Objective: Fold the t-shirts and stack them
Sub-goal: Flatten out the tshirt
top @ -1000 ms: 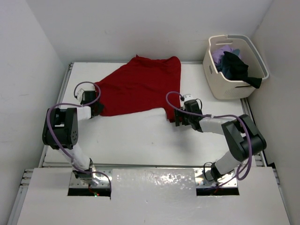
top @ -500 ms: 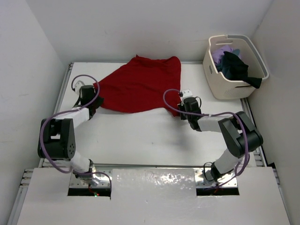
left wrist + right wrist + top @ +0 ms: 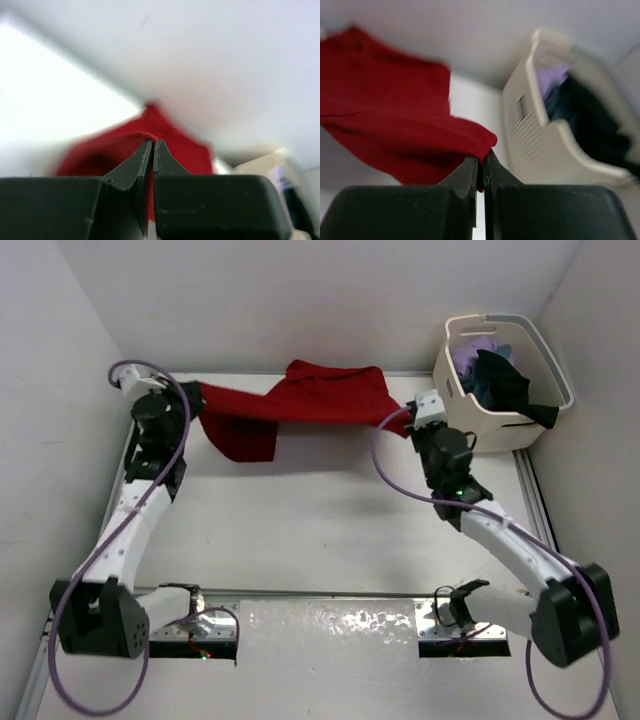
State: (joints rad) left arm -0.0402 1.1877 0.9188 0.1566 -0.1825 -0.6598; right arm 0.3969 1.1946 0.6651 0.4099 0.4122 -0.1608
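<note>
The red t-shirt (image 3: 320,400) hangs stretched between both grippers above the far part of the table, and a flap (image 3: 243,438) droops at its left. My left gripper (image 3: 197,393) is shut on the shirt's left corner; the left wrist view shows red cloth (image 3: 172,142) pinched at the fingertips of that gripper (image 3: 152,142). My right gripper (image 3: 408,413) is shut on the right corner, with red cloth (image 3: 395,130) bunched over its tips (image 3: 481,160). A lavender t-shirt (image 3: 470,352) and a dark t-shirt (image 3: 505,382) lie in the basket.
The cream laundry basket (image 3: 495,432) stands at the far right corner, close beside my right gripper; its slotted wall (image 3: 530,130) fills the right of the right wrist view. White walls enclose the table on the left, back and right.
The right gripper has shut on the red shirt's near edge. Both arms have then risen almost straight up, lifting that edge off the table.
</note>
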